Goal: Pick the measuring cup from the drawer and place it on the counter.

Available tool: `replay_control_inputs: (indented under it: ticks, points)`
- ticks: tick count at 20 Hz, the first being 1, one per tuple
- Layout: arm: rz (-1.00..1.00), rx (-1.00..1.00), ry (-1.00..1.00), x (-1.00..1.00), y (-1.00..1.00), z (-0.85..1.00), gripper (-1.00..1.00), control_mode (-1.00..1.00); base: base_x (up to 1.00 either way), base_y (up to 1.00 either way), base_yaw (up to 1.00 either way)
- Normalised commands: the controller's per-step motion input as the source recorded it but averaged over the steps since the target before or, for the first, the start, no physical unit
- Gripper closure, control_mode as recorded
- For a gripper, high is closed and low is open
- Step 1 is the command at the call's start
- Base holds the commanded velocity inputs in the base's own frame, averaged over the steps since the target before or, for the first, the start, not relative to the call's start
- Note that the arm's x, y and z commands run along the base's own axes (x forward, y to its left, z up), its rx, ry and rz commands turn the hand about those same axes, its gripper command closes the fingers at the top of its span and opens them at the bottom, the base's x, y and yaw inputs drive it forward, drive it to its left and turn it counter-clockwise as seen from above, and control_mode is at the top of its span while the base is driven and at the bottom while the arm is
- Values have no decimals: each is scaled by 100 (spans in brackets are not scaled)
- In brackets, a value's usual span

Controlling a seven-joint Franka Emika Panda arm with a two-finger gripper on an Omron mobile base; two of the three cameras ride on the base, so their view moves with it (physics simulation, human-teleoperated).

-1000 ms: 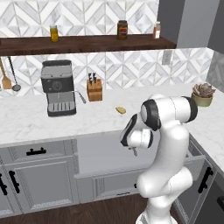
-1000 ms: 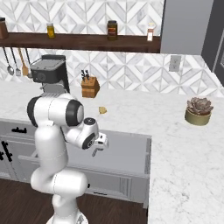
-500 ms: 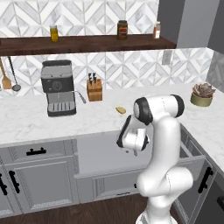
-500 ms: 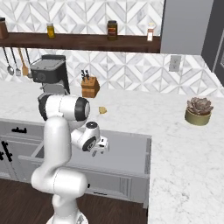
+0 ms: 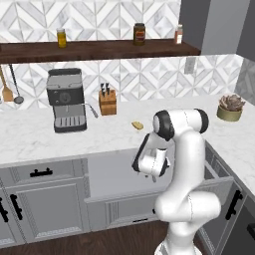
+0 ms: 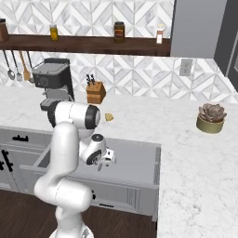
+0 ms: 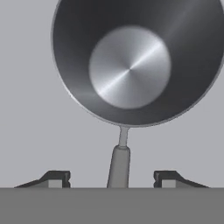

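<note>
The measuring cup (image 7: 131, 61) is a silver-grey metal cup lying on the pale grey floor of the open drawer (image 5: 112, 172) (image 6: 137, 162). I look straight down into its bowl in the hand view. Its stub handle (image 7: 119, 166) points toward me and runs between my two fingertips (image 7: 54, 178). My gripper (image 7: 111, 179) (image 5: 153, 175) (image 6: 104, 164) hangs low inside the drawer, open, with a gap on each side of the handle. The white marble counter (image 5: 30, 142) (image 6: 186, 139) runs behind and to the right of the drawer.
On the counter stand a coffee machine (image 5: 66, 99), a knife block (image 5: 107, 102), a small tan lump (image 5: 137, 125) and a potted succulent (image 5: 230, 107). A dark wall shelf (image 5: 99, 49) carries jars. The drawer's front wall (image 5: 124, 209) stands between the base and the hand.
The hand has sunk a little deeper into the drawer, and the arm's elbow has shifted slightly forward.
</note>
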Motion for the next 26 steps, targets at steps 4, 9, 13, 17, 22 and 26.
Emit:
replay_control_inputs:
  ticks: [4,9,13,17,22,26]
  points:
    - [0,0,0,0,0,0,100,-100,0,0,0]
    - [-1,0,-1,-28,-4,28,100,-100,0,0,0]
    - [-4,0,0,-34,-11,92,100,-100,0,0,0]
    - [-6,0,7,-16,-5,100,100,-100,0,0,0]
    - [-4,0,19,-37,-12,99,100,-100,0,0,0]
    - [0,0,18,-37,-20,98,100,-100,0,0,0]
